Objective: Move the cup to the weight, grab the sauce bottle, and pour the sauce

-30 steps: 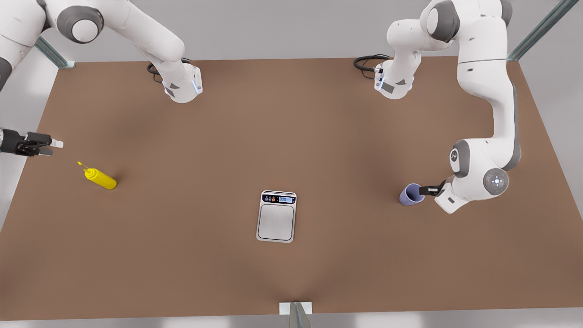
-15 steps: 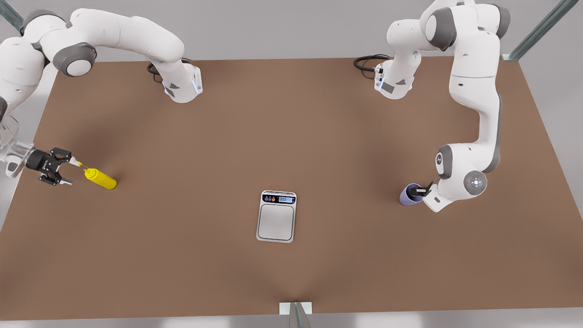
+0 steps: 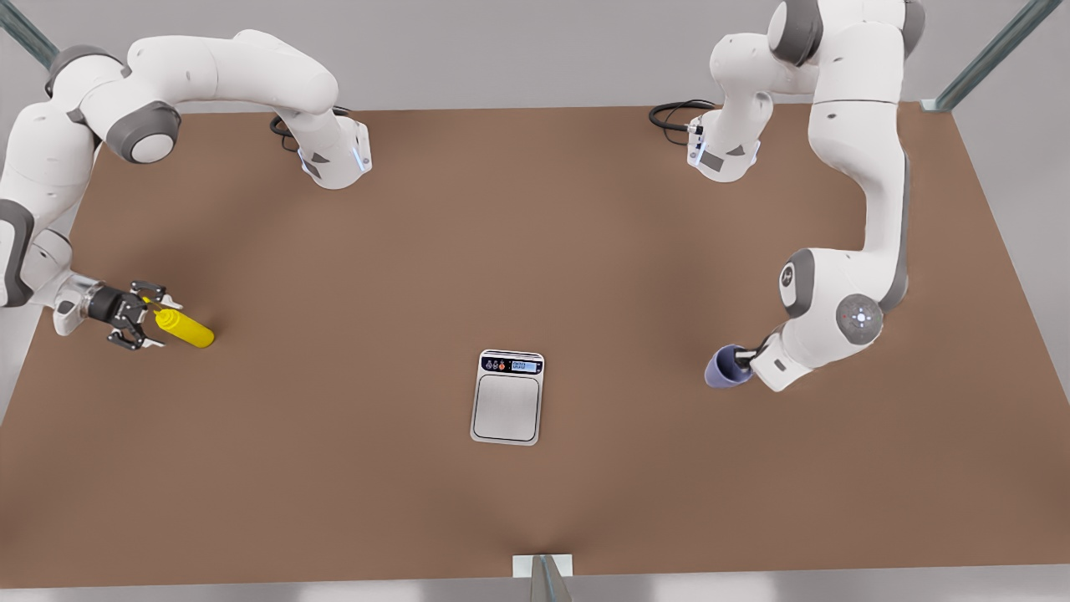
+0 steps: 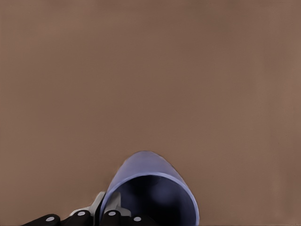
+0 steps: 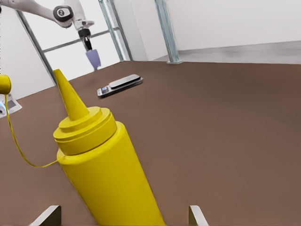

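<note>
One cup (image 3: pixel 722 369), one weight (image 3: pixel 507 396) (silver-grey), one sauce bottle (image 3: pixel 185 329).

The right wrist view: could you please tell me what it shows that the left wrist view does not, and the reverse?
The right wrist view adds the sauce bottle, up close between the open jaws of the right gripper, and the weight farther off on the table. The left wrist view adds the dark inside of the cup, with the left gripper shut on its rim. Both show the cup, the left gripper holding it, and the brown table.
</note>
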Robot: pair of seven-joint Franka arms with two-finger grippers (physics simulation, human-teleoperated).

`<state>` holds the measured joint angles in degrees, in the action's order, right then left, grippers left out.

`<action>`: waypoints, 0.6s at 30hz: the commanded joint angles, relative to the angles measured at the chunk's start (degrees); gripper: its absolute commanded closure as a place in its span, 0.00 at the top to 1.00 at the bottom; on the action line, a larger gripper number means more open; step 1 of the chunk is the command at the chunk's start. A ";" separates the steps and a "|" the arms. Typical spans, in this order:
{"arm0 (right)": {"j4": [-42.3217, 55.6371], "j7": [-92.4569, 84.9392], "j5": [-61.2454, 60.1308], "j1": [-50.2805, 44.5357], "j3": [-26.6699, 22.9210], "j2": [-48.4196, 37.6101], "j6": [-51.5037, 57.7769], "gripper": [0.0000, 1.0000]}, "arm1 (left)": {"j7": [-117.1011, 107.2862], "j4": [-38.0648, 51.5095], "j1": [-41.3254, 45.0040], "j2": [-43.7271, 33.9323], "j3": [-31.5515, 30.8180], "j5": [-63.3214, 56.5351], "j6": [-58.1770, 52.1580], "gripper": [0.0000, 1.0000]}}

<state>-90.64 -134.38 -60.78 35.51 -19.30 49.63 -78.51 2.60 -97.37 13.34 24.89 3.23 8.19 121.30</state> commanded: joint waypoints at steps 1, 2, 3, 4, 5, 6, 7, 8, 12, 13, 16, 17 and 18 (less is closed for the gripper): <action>0.03 -17.32 -1.18 -0.09 0.14 0.03 1.52 1.00 | -17.27 7.71 4.58 3.40 -0.07 1.13 -7.74 0.21; 0.03 -17.23 -1.18 -0.09 0.14 0.03 1.78 1.00 | -22.63 12.11 6.87 5.86 -0.07 -0.28 -8.89 0.21; 0.03 -17.23 -1.18 -0.18 0.14 0.03 1.78 1.00 | -25.71 14.30 8.71 7.27 -0.07 -0.28 -8.98 0.21; -0.15 -17.15 -1.18 -0.18 0.23 0.03 1.87 1.00 | -30.36 17.82 10.38 9.37 -0.15 -0.19 -8.89 0.21; -0.15 -17.15 -1.18 -0.18 0.58 0.03 1.87 1.00 | -34.42 21.78 11.44 11.84 -1.20 -0.19 -8.89 0.21; -0.24 -17.15 -1.36 -0.18 0.67 0.03 1.87 1.00 | -37.14 24.86 12.58 14.48 -2.26 -0.28 -8.71 0.21; -0.41 -17.15 -1.36 -0.18 0.76 0.03 1.96 1.00 | -38.99 27.15 13.64 16.06 -2.97 -0.28 -8.71 0.21; -0.59 -17.15 -1.36 -0.18 1.20 0.03 1.87 1.00 | -42.85 31.01 15.04 18.34 -2.97 -0.10 -8.63 0.21; -1.03 -17.06 -1.54 -0.62 1.64 0.12 1.96 1.00 | -50.15 40.94 18.03 25.11 -6.31 0.08 -10.21 0.21; -1.12 -17.06 -1.80 -0.62 2.34 0.12 1.87 1.00 | -50.15 41.30 18.82 25.90 -6.22 0.08 -10.03 0.21; -1.38 -17.06 -1.80 -0.62 2.69 0.30 1.87 1.00 | -51.91 49.29 20.40 31.97 -6.75 -0.01 -10.03 0.21; -1.82 -17.06 -1.80 -0.62 2.87 0.30 1.87 1.00 | -51.82 49.56 20.58 32.59 -6.66 0.08 -9.07 0.21; -1.82 -17.06 -1.80 -0.62 3.04 0.30 1.87 1.00 | -51.82 49.56 20.58 32.67 -6.92 0.16 -8.36 0.21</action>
<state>-92.39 -145.18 -62.52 34.86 -16.36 49.98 -76.79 -26.19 -48.42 33.80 57.29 -3.60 8.05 112.54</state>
